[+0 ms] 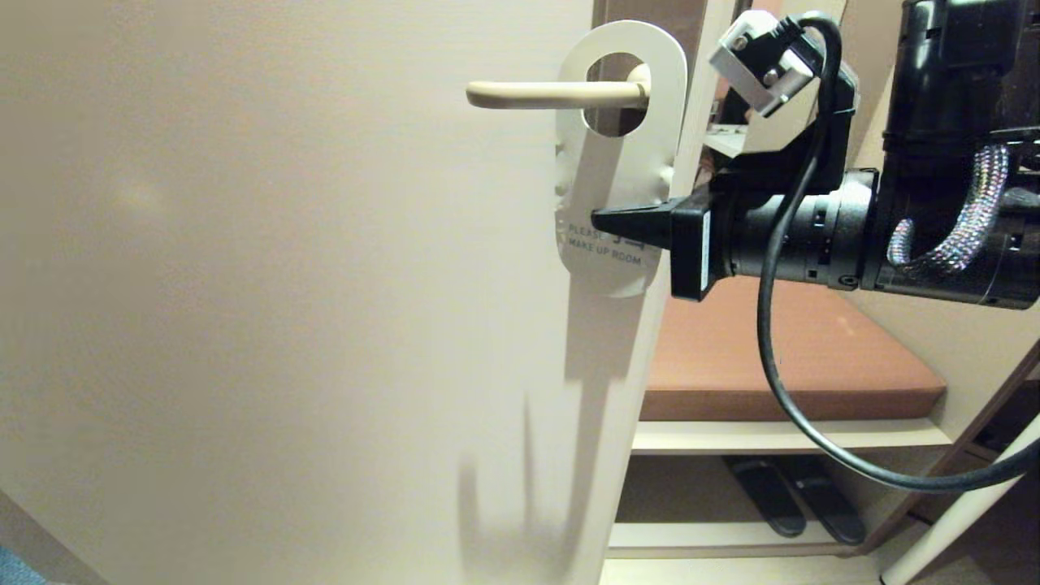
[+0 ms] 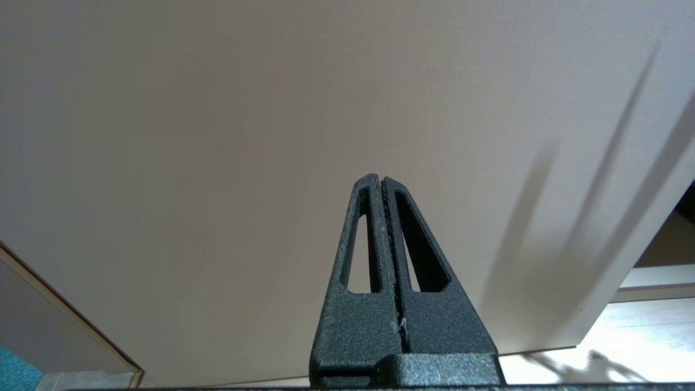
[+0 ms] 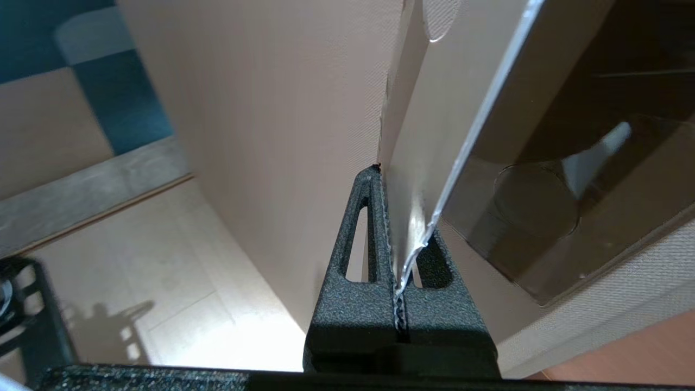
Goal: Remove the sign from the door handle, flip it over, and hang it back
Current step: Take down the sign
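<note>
black textured plastic, nearest the viewer: the right gripper [image 1: 617, 223] reaches in level from the door's free edge, its jaws clamped on the lower part of the white rounded-oblong card sign [image 1: 605, 179], gripped edge-on so the card can be steered by its flat. the sign, "please make up room" side out, hangs with its hole around the slim cream-beige lever door handle [image 1: 552, 94], seemingly at the taking-off step. the left gripper [image 2: 383, 182], jaws together and empty, sits parked facing the plain beige door [image 1: 284, 284].
</note>
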You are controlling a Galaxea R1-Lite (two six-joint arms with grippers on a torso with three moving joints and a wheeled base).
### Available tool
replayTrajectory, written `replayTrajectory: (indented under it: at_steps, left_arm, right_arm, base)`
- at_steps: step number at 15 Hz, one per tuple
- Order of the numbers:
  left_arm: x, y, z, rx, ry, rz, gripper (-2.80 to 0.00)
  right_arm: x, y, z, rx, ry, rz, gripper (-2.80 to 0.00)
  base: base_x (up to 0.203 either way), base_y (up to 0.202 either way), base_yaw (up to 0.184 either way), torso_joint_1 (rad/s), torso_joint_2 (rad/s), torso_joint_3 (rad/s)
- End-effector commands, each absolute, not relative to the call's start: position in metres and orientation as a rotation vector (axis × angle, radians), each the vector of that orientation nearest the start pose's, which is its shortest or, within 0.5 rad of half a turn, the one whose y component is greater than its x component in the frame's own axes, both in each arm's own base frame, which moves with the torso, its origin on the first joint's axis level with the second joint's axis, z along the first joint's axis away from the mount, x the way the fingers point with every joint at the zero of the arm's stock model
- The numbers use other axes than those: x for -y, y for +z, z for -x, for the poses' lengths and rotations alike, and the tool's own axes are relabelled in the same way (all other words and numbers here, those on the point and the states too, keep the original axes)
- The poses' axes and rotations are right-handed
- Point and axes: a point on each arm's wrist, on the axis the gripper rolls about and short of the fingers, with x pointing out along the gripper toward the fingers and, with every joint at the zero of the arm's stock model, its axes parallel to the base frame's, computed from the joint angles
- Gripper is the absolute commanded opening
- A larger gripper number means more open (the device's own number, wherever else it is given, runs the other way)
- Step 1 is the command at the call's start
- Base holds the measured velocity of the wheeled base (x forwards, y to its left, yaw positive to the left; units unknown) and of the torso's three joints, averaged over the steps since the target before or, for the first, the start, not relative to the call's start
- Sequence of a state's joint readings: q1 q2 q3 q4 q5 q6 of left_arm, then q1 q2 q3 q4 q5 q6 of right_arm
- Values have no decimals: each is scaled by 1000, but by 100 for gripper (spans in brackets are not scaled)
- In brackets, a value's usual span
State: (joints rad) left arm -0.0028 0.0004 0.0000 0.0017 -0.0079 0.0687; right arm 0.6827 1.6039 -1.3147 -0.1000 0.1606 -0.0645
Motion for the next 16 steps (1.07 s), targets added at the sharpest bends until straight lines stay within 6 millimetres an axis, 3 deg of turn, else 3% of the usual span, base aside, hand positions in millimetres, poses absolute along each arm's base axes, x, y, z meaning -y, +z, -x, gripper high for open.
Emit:
replayTrajectory:
  at_steps: [1,9,16]
  left_arm:
    - [0,75,23,-2,-11,-69,-280]
    - [0,75,23,-1,-10,-69,-280]
    - [0,75,23,-1,-11,-69,-280]
  right_arm:
    - [-201,302,-230,-164,813,117,-280]
    - [-234,301,-219,-172,721,98,-280]
    - [-261,296,-224,-125,726,74,-280]
  base:
    - [0,0,0,0,0,0]
    - [0,0,0,0,0,0]
    - [0,0,0,0,0,0]
